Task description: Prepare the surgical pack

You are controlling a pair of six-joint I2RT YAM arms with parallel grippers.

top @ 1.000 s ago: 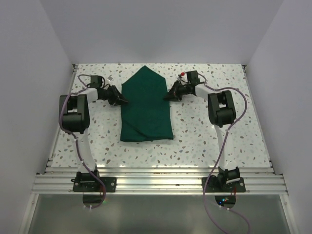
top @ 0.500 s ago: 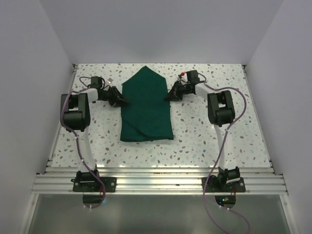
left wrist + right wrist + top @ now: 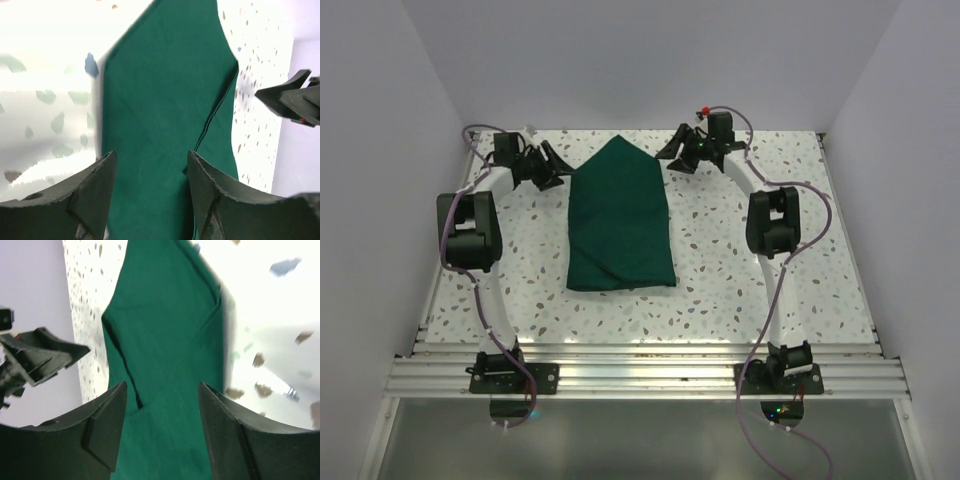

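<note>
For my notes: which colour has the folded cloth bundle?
The bundle is plain dark green, clearest from the top camera.

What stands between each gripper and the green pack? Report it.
Nothing visible does. The left gripper and the right gripper, both open, flank the far end of the green surgical pack, with only bare speckled table in each gap.

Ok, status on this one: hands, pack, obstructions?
Left hand open, empty. Right hand open, empty. Green pack folded, lying between them. No obstruction seen.

One green bundle, two tools
</note>
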